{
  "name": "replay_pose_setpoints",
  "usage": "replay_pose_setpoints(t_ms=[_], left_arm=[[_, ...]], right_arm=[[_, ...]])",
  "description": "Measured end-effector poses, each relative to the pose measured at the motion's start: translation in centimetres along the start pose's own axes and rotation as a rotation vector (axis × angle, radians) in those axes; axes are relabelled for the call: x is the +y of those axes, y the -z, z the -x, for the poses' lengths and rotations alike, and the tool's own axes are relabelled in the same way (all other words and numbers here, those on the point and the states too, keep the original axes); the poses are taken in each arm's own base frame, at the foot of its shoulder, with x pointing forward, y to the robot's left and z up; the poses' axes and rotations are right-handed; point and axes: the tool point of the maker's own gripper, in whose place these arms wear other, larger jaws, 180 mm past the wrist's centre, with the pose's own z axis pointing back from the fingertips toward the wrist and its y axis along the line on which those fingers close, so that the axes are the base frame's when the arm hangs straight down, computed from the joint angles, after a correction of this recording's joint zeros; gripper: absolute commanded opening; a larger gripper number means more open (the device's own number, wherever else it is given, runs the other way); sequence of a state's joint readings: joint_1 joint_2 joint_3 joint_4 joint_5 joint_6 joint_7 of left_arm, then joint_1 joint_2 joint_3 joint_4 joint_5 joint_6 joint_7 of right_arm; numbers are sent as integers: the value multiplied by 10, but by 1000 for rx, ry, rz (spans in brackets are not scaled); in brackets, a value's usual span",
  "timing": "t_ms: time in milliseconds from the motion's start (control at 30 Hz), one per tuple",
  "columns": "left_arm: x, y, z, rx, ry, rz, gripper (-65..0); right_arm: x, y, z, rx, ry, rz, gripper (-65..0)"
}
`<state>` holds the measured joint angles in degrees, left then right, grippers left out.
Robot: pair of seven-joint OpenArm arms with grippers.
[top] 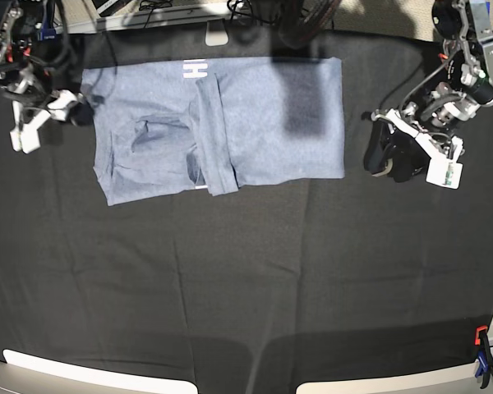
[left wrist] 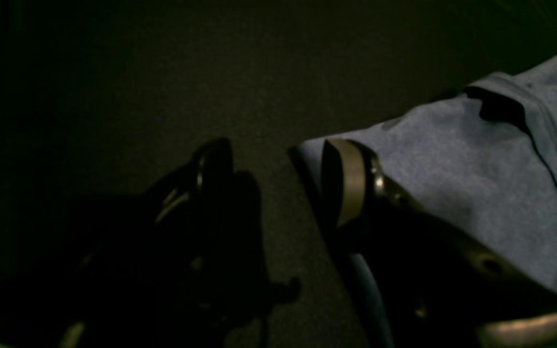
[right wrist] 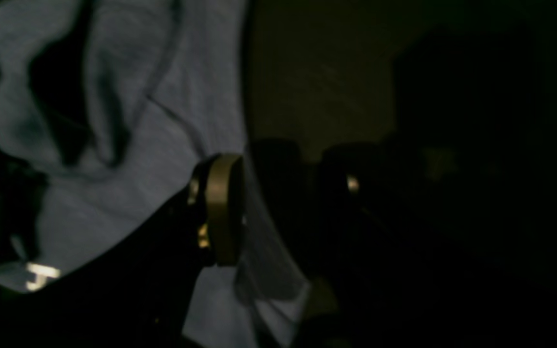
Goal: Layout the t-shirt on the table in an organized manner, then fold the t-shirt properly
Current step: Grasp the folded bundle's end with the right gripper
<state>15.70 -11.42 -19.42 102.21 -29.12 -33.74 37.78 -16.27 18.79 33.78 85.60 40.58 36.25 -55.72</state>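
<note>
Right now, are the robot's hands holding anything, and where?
Nothing is held. The left gripper and right gripper both stand open at the t-shirt's edges.

You had the table point(top: 255, 279) draped in black cloth, running almost edge to edge across the base view. The t-shirt point(top: 255, 123) lay flat on its far half, partly folded, with a strip of white lettering showing at its far edge. An orange and blue clamp point(top: 481, 361) gripped the near right corner.
</note>
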Motion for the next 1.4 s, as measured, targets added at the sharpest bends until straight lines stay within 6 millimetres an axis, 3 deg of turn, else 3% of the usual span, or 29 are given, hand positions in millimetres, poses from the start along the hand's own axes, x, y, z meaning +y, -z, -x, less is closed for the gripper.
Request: replay_pose_setpoints(t_ms=[233, 500, 700, 800, 900, 933, 1067, 1200, 1400], left_arm=[[0, 0, 1, 3, 0, 0, -375], [0, -1, 5, 26, 0, -1, -375], [-1, -3, 12, 42, -6, -3, -375], [-1, -3, 12, 41, -6, -3, -375], [-1, -3, 13, 46, -6, -3, -375], [-1, -3, 13, 45, -6, -3, -375], [5, -4, 20, 86, 33, -32, -375], [7, -5, 24, 103, 47, -45, -375], [5, -10, 36, 124, 32, -44, -375]], right_arm=[[32, 20, 0, 15, -36, -87, -391], [48, 37, -22, 2, -34, -100, -391], [84, 56, -28, -28, 16, -174, -396], [91, 62, -23, -9, 18, -175, -486], [88, 64, -19, 4, 2, -148, -623], [87, 64, -19, 8, -2, -142, -650], [83, 60, -21, 16, -51, -120, -650], [83, 42, -34, 17, -143, -69, -650], [121, 8, -81, -123, -264, -69, -650]])
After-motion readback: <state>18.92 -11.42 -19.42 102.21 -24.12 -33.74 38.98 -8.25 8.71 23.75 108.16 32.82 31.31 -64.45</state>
